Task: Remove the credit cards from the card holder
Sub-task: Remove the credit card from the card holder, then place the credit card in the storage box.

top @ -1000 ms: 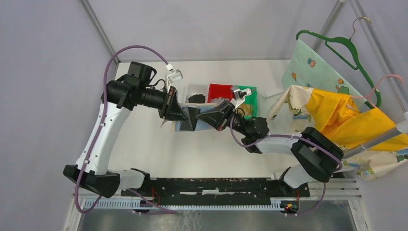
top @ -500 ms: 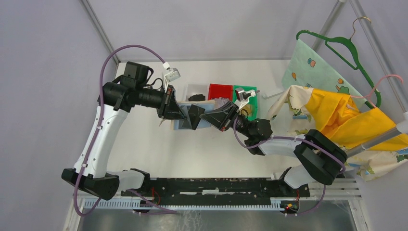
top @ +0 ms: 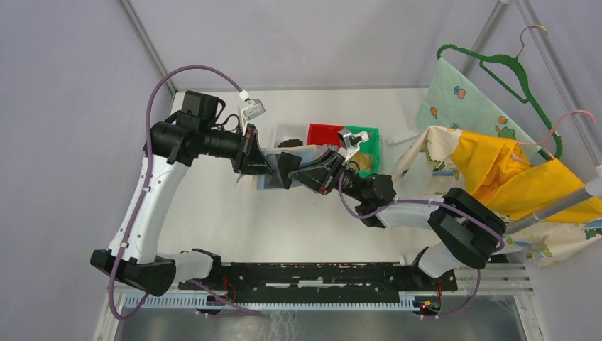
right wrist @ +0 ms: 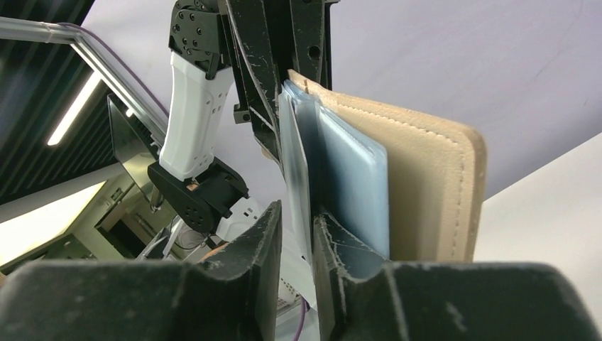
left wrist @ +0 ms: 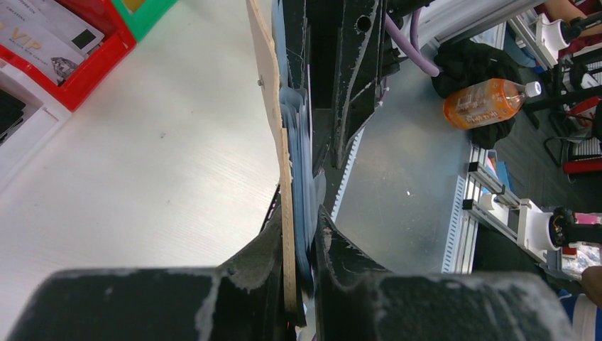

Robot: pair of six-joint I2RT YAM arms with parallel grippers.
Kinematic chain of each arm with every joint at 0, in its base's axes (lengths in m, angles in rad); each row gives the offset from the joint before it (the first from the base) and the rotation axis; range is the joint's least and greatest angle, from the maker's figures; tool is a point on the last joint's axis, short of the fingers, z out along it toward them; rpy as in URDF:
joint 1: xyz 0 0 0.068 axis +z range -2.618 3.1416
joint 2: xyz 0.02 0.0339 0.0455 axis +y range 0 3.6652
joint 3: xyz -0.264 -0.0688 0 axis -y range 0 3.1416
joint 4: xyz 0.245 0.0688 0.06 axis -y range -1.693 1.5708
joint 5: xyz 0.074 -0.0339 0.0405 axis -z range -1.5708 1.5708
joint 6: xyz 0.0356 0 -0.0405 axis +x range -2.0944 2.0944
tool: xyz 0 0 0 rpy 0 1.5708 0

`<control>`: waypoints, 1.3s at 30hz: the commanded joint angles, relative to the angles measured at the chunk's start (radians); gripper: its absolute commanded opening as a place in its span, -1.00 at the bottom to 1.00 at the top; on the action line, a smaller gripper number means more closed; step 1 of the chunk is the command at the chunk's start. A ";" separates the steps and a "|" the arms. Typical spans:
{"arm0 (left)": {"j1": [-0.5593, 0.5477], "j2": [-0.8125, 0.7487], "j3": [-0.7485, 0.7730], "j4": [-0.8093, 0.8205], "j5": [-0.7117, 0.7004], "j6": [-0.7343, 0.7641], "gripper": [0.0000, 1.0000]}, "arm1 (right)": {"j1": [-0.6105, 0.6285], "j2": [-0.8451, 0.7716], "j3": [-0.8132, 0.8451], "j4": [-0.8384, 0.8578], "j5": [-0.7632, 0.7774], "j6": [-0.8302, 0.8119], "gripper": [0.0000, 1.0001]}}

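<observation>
White table point(top: 284, 227), lavender walls, and over the middle the two arms meet with the card holder point(right wrist: 426, 192) held up on edge between them. The left gripper point(left wrist: 298, 238) is clamped tight on the holder, tan cover and blue-grey pockets together. The right gripper point(right wrist: 297, 213) faces it, jaws only narrowly parted, straddling one pale leaf point(right wrist: 298, 156) that stands just off the pockets. A gap shows on one side, so I'd not call it a pinch.

I'd say no card is being drawn out yet. Next it wants a firm pinch on that leaf alone, then a straight pull away from the left gripper.

Beyond the left gripper's fingers, cards point(left wrist: 42, 39) lie in the red bin point(left wrist: 99, 62). Whether the leaf is card or sleeve I can't tell, nor how many are inside. From above, the grippers cover most of the holder.
</observation>
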 commanded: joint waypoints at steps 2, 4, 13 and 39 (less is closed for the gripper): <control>0.003 -0.029 0.003 0.046 0.026 -0.026 -0.96 | 0.000 0.006 0.039 0.239 -0.032 0.055 -0.62; 0.003 -0.027 0.003 0.040 0.024 -0.023 -0.96 | -0.008 0.005 0.040 0.248 -0.049 0.068 -0.82; 0.002 -0.026 0.015 0.015 -0.031 0.019 -0.96 | -0.175 -0.143 -0.050 0.141 -0.146 0.079 -1.00; 0.002 -0.100 0.029 -0.096 -0.273 0.230 -0.96 | -0.297 0.320 0.616 -1.123 -0.024 -0.554 -1.00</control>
